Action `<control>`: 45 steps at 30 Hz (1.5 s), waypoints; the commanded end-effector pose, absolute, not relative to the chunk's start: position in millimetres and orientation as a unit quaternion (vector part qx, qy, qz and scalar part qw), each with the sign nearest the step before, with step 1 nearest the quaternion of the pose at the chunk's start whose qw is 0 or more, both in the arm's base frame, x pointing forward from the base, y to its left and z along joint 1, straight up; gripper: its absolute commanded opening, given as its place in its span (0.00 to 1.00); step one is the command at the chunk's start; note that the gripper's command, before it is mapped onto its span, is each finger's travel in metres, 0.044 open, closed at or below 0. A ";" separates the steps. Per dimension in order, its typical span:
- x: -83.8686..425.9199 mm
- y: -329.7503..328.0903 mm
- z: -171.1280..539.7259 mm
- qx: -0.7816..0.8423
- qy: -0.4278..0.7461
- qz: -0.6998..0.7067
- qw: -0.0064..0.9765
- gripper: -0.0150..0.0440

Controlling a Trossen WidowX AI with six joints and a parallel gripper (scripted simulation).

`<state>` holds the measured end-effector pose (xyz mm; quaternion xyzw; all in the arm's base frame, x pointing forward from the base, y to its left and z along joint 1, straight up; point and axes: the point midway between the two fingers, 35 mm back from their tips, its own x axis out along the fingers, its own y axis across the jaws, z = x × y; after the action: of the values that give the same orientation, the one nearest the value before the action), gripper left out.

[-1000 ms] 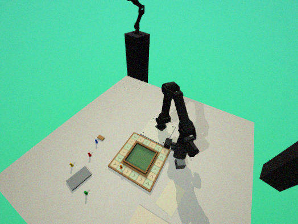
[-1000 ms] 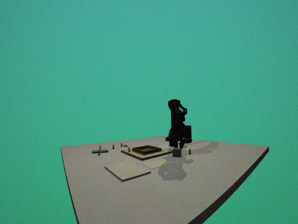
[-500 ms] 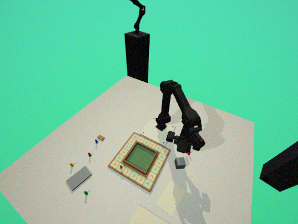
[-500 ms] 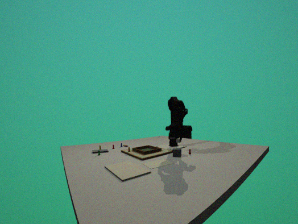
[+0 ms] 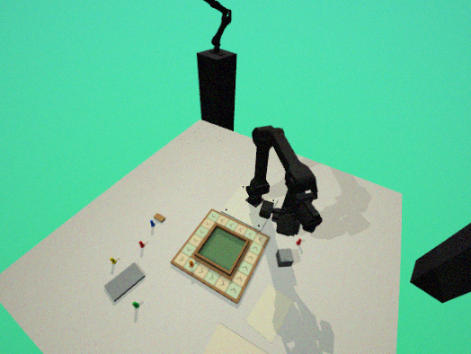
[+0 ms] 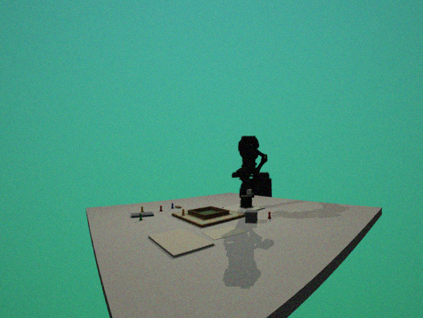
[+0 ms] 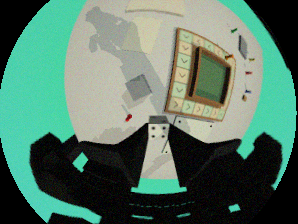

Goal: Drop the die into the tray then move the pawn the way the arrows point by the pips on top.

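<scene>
A: Left-hand lots on the counter [image 5: 180,180] [image 6: 121,262] [image 7: 100,100]?

B: Listed: one yellow pawn [image 5: 113,261] [image 6: 142,209] [image 7: 251,59]; one flat grey rectangular slab [image 5: 125,282] [image 6: 142,215] [image 7: 243,46]; one green pawn [image 5: 136,305] [image 6: 140,217] [image 7: 234,30]; one red pawn [image 5: 142,244] [image 6: 161,208] [image 7: 248,73]; one blue pawn [image 5: 152,223] [image 6: 172,206] [image 7: 248,91], beside a small tan block [image 5: 159,217] [image 6: 178,207] [image 7: 244,98].

A: Centre?

B: One square, brown-edged board [image 5: 201,270] [image 6: 190,219] [image 7: 182,75] with arrowed cream and green squares. An orange pawn [image 5: 191,263] [image 6: 183,212] [image 7: 229,56] is carried upright on its ring, outside the raised, green-floored wooden tray [image 5: 212,264] [image 6: 202,215] [image 7: 195,75].

A: Right?

B: A white, black-pipped cubic die [image 6: 249,192] [image 7: 159,131], gripped by the black hand [image 5: 287,225] [image 6: 247,194] [image 7: 157,125] above the counter, outside the tray. Below are catalogued a grey cube [image 5: 284,258] [image 6: 251,217] [image 7: 138,87] and, farther right, a second red pawn [image 5: 298,242] [image 6: 270,215] [image 7: 129,117].
</scene>
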<state>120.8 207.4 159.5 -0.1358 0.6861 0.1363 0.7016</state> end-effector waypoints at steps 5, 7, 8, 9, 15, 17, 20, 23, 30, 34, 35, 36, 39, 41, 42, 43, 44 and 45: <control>150.8 195.6 154.1 -0.131 0.686 0.126 0.704 0.25; 158.4 192.2 153.1 -0.127 0.687 0.125 0.704 0.25; 162.1 190.4 152.5 -0.125 0.688 0.124 0.704 0.25; 165.8 188.5 152.0 -0.123 0.688 0.123 0.704 0.25; 189.0 174.6 148.6 -0.109 0.690 0.110 0.707 0.25; 196.8 169.0 147.3 -0.103 0.690 0.102 0.709 0.25; 208.3 160.0 145.4 -0.094 0.691 0.091 0.711 0.25; 218.8 151.0 143.4 -0.088 0.691 0.083 0.713 0.25; 242.3 128.1 137.5 -0.084 0.693 0.079 0.712 0.25; 254.7 113.4 134.0 -0.082 0.694 0.078 0.711 0.25; 257.6 109.6 133.1 -0.081 0.694 0.077 0.711 0.25; 260.5 105.7 132.2 -0.080 0.694 0.077 0.711 0.25; 268.7 93.5 129.4 -0.078 0.695 0.076 0.711 0.25; 273.9 85.0 127.6 -0.077 0.695 0.075 0.711 0.25; 276.4 80.7 126.6 -0.077 0.695 0.074 0.711 0.25; 278.8 76.4 125.7 -0.076 0.695 0.074 0.711 0.25; 281.2 71.9 124.8 -0.075 0.695 0.074 0.711 0.25; 283.4 67.4 123.8 -0.075 0.696 0.073 0.711 0.25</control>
<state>276.6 77.5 126.2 -0.0768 0.6958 0.0715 0.7105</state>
